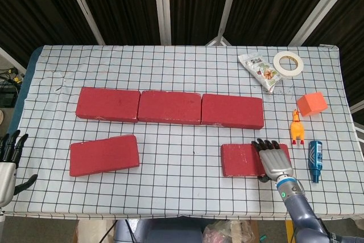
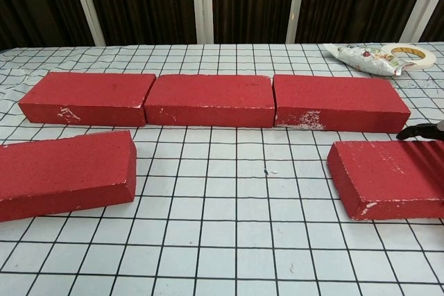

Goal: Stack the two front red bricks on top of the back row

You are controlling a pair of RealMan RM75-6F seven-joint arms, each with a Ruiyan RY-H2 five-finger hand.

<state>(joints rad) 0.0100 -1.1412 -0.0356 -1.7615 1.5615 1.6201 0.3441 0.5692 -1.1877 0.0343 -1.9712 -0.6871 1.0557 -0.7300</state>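
Three red bricks lie end to end as the back row (image 1: 169,106) (image 2: 208,100). The front left brick (image 1: 104,155) (image 2: 64,173) lies slightly skewed. The front right brick (image 1: 242,159) (image 2: 388,177) lies flat. My right hand (image 1: 272,159) is over that brick's right end, fingers spread and pointing away, holding nothing; in the chest view only its dark fingertips (image 2: 416,131) show at the right edge. My left hand (image 1: 7,164) hangs open off the table's left edge, apart from every brick.
At the back right lie a snack packet (image 1: 259,70) and a tape roll (image 1: 288,62). On the right side lie an orange block (image 1: 311,103), a yellow chicken toy (image 1: 297,126) and a blue bottle (image 1: 315,160), close to my right hand.
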